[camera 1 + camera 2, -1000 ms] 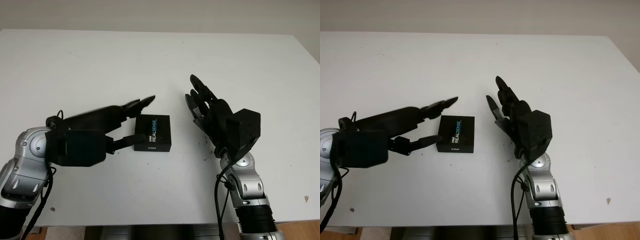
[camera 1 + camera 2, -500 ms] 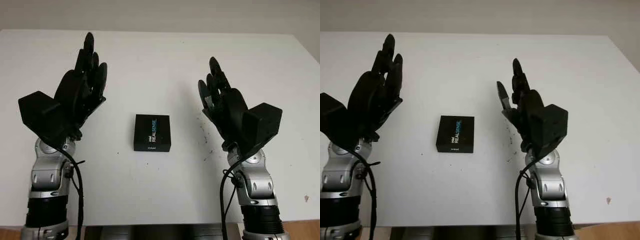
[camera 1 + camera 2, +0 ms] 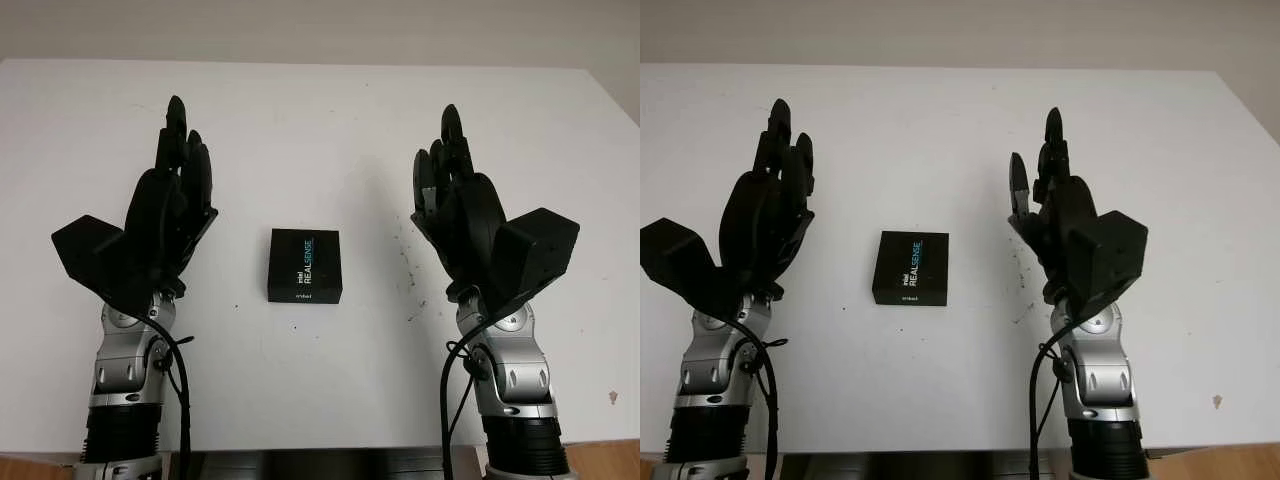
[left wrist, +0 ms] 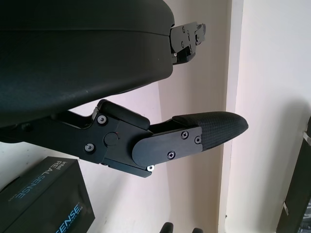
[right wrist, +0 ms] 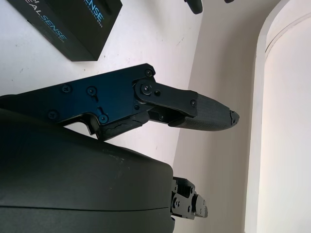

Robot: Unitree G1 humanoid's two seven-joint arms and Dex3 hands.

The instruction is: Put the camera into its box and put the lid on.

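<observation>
The black RealSense box (image 3: pixel 304 265) lies closed and flat on the white table (image 3: pixel 320 110), midway between the two raised hands. It looks small, light and rigid with smooth cardboard faces, so it is probably best taken by its opposite side walls. The left hand (image 3: pixel 165 215) and right hand (image 3: pixel 462 215) are both open, holding nothing, well clear of it.

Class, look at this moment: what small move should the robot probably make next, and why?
Probably none beyond lowering both arms. The black box sits shut on the white table with its lid on, and the left hand and right hand are raised either side of it, open, so the job looks finished.
</observation>
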